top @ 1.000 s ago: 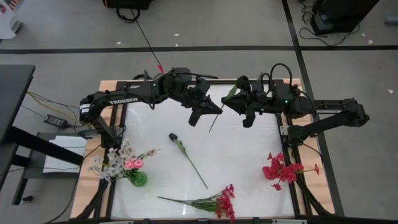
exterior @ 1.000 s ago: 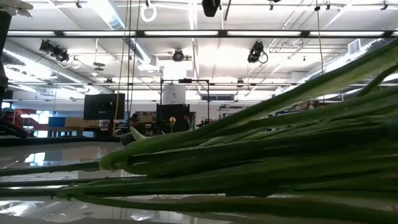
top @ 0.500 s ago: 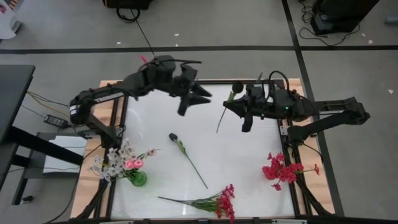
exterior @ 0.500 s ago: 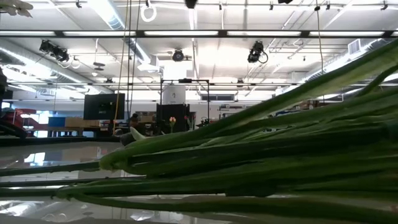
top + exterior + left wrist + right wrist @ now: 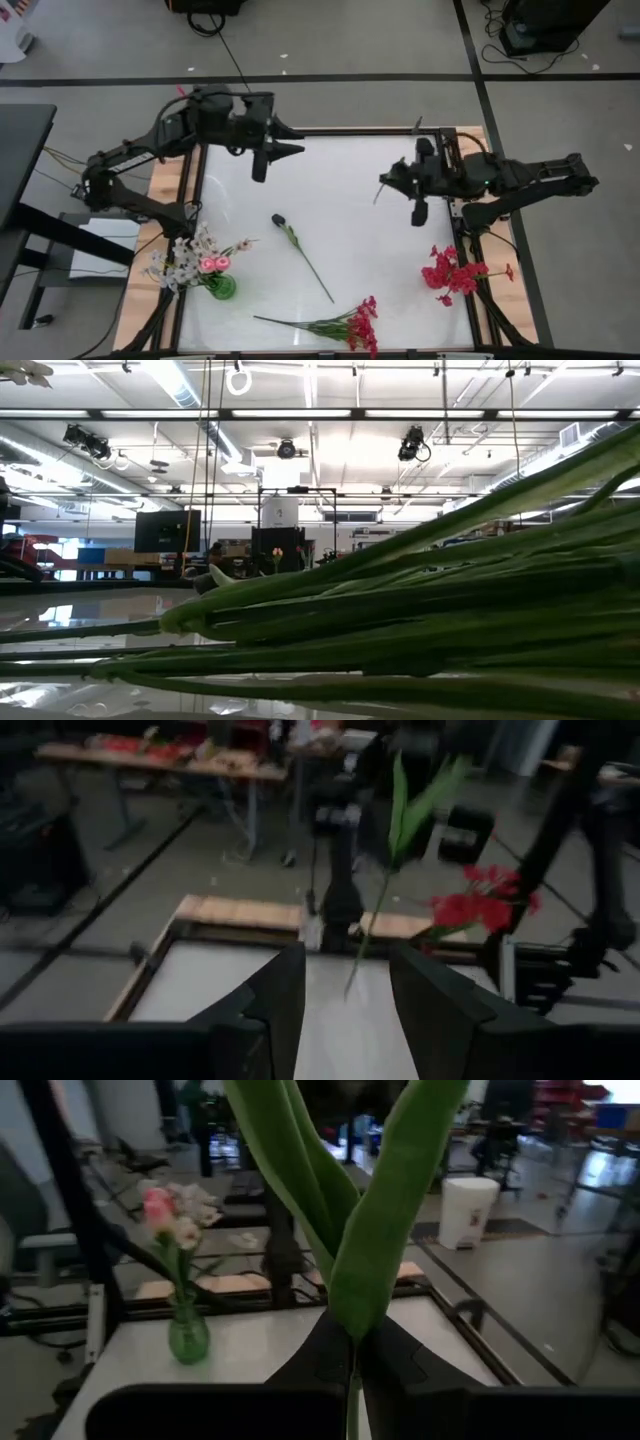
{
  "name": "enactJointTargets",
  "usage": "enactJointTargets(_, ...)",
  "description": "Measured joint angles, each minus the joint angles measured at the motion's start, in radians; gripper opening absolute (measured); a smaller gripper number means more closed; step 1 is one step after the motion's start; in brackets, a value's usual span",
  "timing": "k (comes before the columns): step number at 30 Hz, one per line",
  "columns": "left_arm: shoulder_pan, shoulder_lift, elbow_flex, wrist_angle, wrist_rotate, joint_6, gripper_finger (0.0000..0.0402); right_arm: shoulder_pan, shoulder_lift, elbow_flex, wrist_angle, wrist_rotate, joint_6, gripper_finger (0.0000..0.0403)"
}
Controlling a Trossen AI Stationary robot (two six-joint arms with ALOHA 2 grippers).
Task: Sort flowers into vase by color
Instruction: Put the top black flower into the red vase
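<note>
A white, glossy tabletop [image 5: 330, 215] in a pale wooden frame with dark rails carries everything. Near its middle lies a single green-stemmed flower with a dark bud [image 5: 300, 252], set diagonally. By the near edge lies a bundle of red blossom sprays on long green stems [image 5: 335, 324], the blossoms toward the right. At the near left corner stands a small green glass vase with pink rosebuds and pale white sprigs [image 5: 205, 265]. At the right edge is a cluster of red blossoms [image 5: 450, 272]; whatever holds it is not visible.
</note>
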Motion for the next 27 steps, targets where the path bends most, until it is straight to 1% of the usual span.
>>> enactJointTargets(1, 0.000, -0.018, -0.040, 0.017, -0.015, -0.016, 0.0153, 0.004, -0.019, 0.000, -0.028, 0.012, 0.012, 0.0016)
enactJointTargets(3, -0.004, -0.061, -0.132, 0.124, -0.030, -0.060, 0.0153, 0.009, -0.055, 0.000, -0.083, 0.032, 0.037, 0.0016)
enactJointTargets(7, -0.011, -0.157, -0.295, 0.321, -0.031, -0.148, 0.0153, 0.016, -0.115, 0.000, -0.133, 0.030, 0.061, 0.0016)
enactJointTargets(10, -0.010, -0.218, -0.367, 0.379, -0.069, -0.172, 0.0153, 0.015, -0.154, 0.000, -0.135, 0.013, 0.064, 0.0016)
enactJointTargets(13, -0.010, -0.243, -0.397, 0.378, -0.082, -0.176, 0.0153, 0.015, -0.183, 0.000, -0.146, -0.024, 0.063, 0.0016)
enactJointTargets(20, -0.013, -0.244, -0.399, 0.378, -0.079, -0.180, 0.0153, 0.015, -0.235, 0.000, -0.257, -0.147, 0.078, 0.0016)
enactJointTargets(24, -0.012, -0.244, -0.399, 0.378, -0.079, -0.181, 0.0153, 0.015, -0.286, 0.000, -0.284, -0.150, 0.101, 0.0016)
enactJointTargets(27, -0.012, -0.244, -0.399, 0.379, -0.079, -0.181, 0.0153, 0.015, -0.334, 0.000, -0.318, -0.114, 0.129, 0.0016)
